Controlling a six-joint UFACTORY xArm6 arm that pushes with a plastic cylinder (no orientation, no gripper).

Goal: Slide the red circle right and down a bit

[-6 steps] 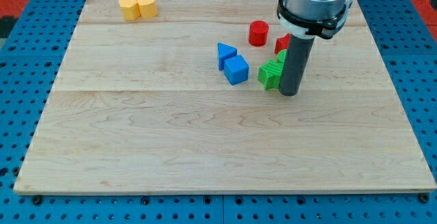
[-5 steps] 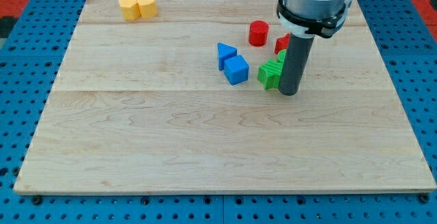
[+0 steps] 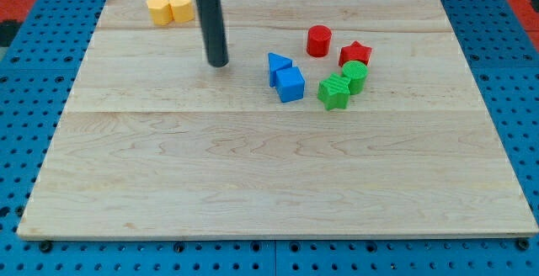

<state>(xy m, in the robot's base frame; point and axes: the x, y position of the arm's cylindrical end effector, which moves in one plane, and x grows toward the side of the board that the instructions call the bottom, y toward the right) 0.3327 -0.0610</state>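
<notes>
One jump: my tip now left of blue blocks, off green ones | red circle untouched, well apart | no gripper, nothing held

I see a pale wooden board, planks with fine grain, smooth with a soft sheen. Around it lies a blue perforated base, matt, likely plastic or painted metal. My rod is dark and matt down to my tip. The blocks look like plastic: the red circle smooth, the green star and green circle finely ribbed, the blue cube slightly glossy.
</notes>
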